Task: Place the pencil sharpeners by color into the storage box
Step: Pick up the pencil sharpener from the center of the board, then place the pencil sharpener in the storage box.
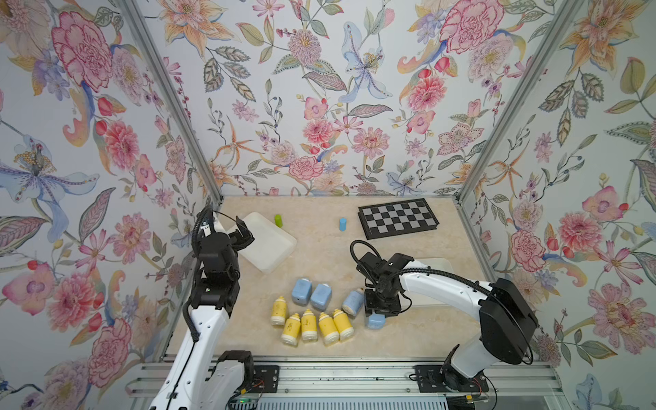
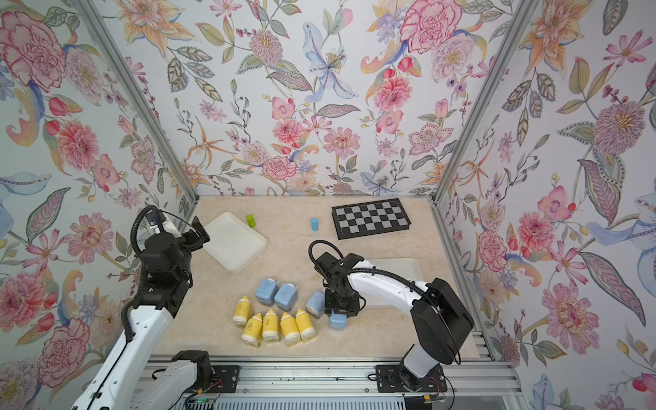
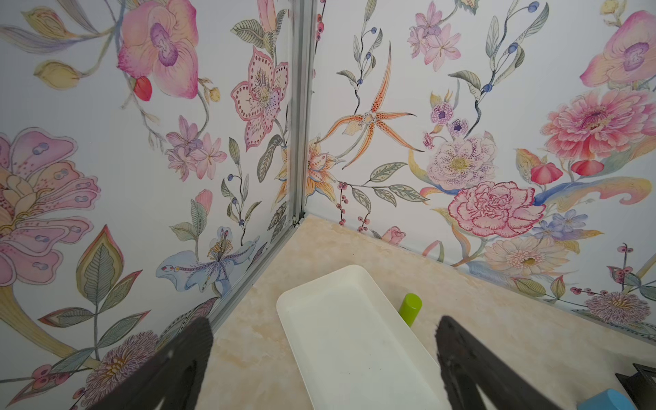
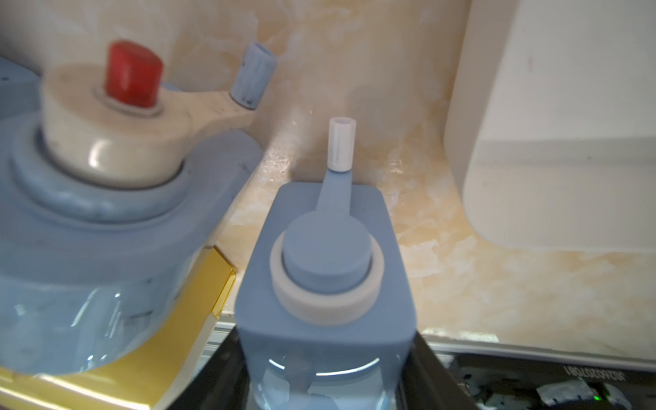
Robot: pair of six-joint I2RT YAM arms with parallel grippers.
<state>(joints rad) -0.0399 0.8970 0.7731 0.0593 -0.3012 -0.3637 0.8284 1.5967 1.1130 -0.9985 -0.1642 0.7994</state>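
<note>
Several yellow bottle-shaped pencil sharpeners [image 1: 309, 325] [image 2: 270, 324] lie in a row near the table's front. Behind them lie two pale-blue pencil sharpeners [image 1: 301, 291] [image 2: 266, 291], and a third one [image 1: 353, 301] [image 4: 106, 213] lies beside my right gripper. My right gripper [image 1: 376, 316] [image 4: 326, 355] points down, shut on another pale-blue sharpener [image 1: 375, 321] [image 2: 338, 321] [image 4: 326, 262] low over the table. A white storage box [image 1: 266, 245] [image 3: 355, 337] lies at the back left. My left gripper [image 1: 245, 230] [image 3: 324, 324] is held open, nearly level, high up at its left edge, holding nothing.
A second white box [image 1: 440, 266] [image 4: 553, 142] lies under the right arm. A green cylinder [image 1: 278, 220] [image 3: 410, 309] stands beside the left box, and a blue cylinder [image 1: 342, 224] stands mid-back. A checkerboard [image 1: 397, 218] lies at the back right. Flowered walls close three sides.
</note>
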